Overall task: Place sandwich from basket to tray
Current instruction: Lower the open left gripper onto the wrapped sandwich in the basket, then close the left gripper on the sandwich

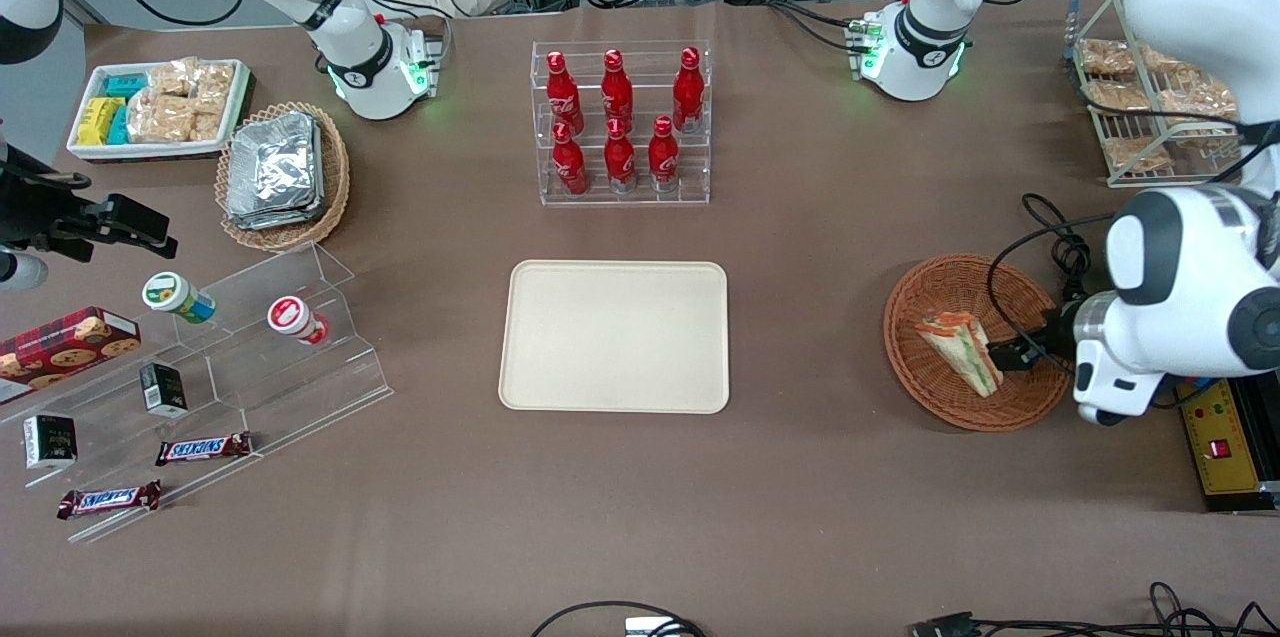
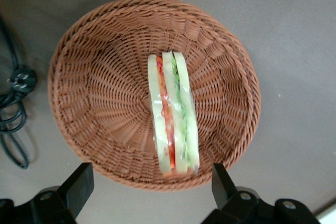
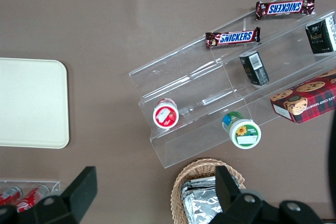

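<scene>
The sandwich [image 1: 960,349] [image 2: 172,114], a wedge of white bread with green and orange-red layers, lies in the reddish-brown wicker basket [image 1: 912,309] [image 2: 94,82] toward the working arm's end of the table. My gripper [image 1: 1012,354] [image 2: 150,184] hovers over the basket's rim, close beside the sandwich, open wide with nothing between its black fingers [image 2: 79,183]. The cream tray [image 1: 615,337] [image 3: 31,103] lies flat at the table's middle, with nothing on it.
A clear rack of red bottles [image 1: 622,122] stands farther from the camera than the tray. A black cable [image 1: 1045,247] loops beside the basket. A wire rack of snack packets [image 1: 1150,107] and a yellow control box [image 1: 1215,437] flank the working arm.
</scene>
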Controlling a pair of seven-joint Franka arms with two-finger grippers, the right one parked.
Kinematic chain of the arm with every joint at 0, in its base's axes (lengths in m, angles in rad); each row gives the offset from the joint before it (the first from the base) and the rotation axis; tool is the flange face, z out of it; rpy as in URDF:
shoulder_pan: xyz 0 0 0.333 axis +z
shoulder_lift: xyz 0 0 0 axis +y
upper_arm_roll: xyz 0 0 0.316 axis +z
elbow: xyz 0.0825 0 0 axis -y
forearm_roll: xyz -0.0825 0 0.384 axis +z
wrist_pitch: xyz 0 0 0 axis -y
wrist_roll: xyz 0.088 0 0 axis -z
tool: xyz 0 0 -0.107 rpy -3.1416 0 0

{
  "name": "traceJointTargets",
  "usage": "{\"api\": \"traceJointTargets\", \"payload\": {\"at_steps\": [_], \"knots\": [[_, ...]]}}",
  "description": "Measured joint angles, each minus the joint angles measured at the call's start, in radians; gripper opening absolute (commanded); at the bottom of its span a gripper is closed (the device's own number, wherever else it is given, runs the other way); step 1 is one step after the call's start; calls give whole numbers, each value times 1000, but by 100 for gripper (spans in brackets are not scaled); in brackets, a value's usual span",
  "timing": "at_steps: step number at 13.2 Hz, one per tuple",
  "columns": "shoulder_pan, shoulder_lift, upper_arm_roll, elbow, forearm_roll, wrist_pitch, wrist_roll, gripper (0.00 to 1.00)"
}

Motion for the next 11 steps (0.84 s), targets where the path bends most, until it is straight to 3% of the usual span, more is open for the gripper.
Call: {"api": "traceJointTargets", "payload": {"at_steps": [11], "knots": [[-5,168,-7,1,-23,82,-66,100]]}}
